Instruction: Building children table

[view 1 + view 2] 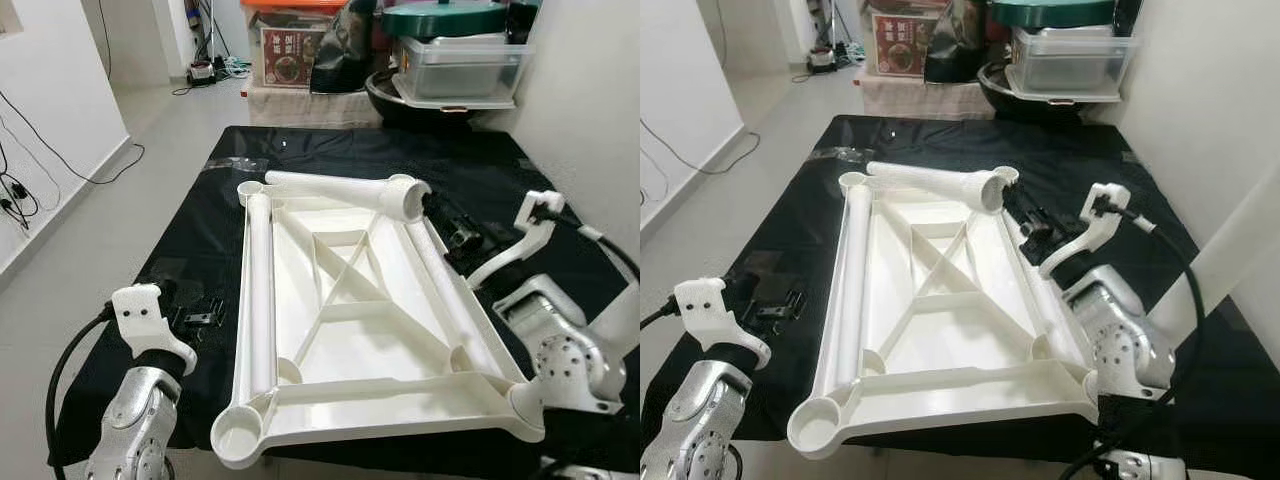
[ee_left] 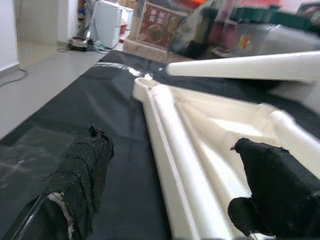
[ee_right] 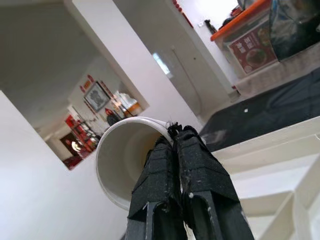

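The right hand (image 1: 1025, 220) pinches the rim of a hollow white leg (image 1: 340, 188) held in the air above the upturned tabletop (image 1: 340, 320); hard, light, slick plastic, I'd judge, best gripped at that open mouth. The left hand (image 2: 170, 185) is spread, with another leg (image 1: 261, 290) just beside it. Beyond, a lidded clear bin (image 1: 462, 62); contents unclear.

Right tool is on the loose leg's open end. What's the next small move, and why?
Probably swing that end toward a corner socket and tip the leg upright. The right tool is pinched shut on the rim of the white leg, which is held in the air crosswise above the far end of the upturned tabletop, not seated. The near left socket is empty. The left tool is open beside the frame.
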You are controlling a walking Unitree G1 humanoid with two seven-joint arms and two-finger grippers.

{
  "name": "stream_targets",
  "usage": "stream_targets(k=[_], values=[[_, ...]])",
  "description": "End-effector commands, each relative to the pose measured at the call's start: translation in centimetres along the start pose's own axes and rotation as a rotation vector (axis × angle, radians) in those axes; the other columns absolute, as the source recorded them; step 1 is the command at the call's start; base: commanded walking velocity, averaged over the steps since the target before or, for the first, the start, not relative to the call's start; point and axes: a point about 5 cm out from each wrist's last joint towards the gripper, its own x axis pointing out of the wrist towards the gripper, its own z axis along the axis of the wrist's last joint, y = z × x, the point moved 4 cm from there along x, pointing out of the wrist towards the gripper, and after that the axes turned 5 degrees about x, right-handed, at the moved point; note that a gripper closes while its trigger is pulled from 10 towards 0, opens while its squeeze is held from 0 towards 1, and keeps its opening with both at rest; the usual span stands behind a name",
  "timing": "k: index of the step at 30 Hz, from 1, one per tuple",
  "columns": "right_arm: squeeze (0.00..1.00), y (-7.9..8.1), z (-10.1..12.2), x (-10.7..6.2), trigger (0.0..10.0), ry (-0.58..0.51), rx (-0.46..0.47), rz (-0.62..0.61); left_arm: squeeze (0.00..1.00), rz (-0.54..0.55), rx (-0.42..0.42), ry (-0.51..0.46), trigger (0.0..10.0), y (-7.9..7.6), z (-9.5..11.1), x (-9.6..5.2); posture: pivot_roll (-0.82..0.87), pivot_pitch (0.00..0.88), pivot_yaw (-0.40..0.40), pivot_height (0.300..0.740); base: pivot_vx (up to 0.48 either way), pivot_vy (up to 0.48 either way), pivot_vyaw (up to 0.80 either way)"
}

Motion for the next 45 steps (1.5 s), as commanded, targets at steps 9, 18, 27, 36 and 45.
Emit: stream_targets(k=[9,18,27,36,45], values=[[0.0,3.0,2.2,0.4,0.0,-0.055,0.122,0.153,0.0,-0.024,-0.175,-0.021,10.0,-0.8,0.6,0.3,0.01,0.0,0.012,0.74,0.0,0.0,0.0],[0.0,6.3,-0.9,0.5,0.0,0.041,0.264,0.287,0.0,-0.175,-0.494,-0.03,10.0,-4.1,0.9,1.9,0.02,0.0,0.007,0.74,0.0,0.0,0.0],[0.0,6.5,-0.8,0.5,0.0,0.076,0.23,0.319,0.0,-0.26,0.141,0.076,10.0,-3.7,-0.5,2.0,0.03,0.0,-0.001,0.74,0.0,0.0,0.0],[0.0,7.7,-2.7,-2.4,0.0,0.227,0.18,0.448,0.0,-0.26,0.275,0.161,10.0,-2.7,-2.4,0.9,0.02,0.0,0.005,0.74,0.0,0.0,0.0],[0.0,8.9,-3.5,-2.7,0.0,0.274,0.158,0.502,0.0,-0.277,0.457,0.176,10.0,-2.5,-3.4,1.5,0.02,0.0,0.007,0.74,0.0,0.0,0.0]])
